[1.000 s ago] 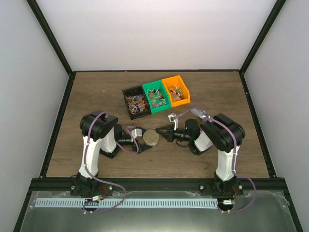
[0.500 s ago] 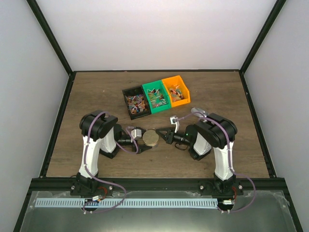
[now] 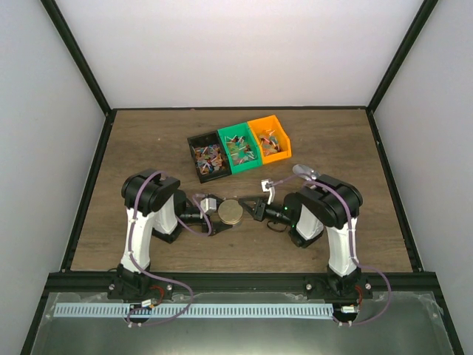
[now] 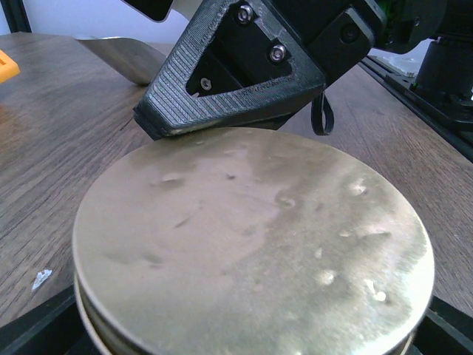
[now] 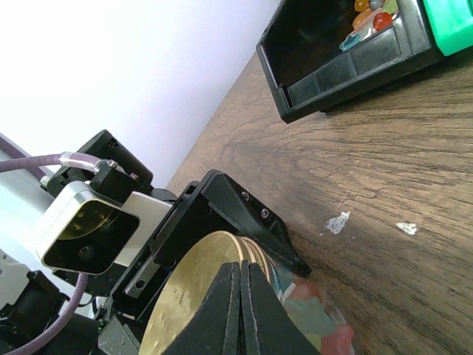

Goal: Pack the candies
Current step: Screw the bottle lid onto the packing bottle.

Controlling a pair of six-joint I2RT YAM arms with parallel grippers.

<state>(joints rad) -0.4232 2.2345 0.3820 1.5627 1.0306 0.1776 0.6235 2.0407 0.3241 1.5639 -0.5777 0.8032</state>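
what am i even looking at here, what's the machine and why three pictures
These are two robot arms bolted at the near edge of a wooden table. One picture looks down from above and behind them; the other two come from small cameras on each wrist. On the table stand three plastic bins holding wrapped candies, and a metal scoop lies nearby. The left gripper holds a round jar with a golden lid, jaws wide. The right gripper is shut, empty, its tips at the lid's edge.
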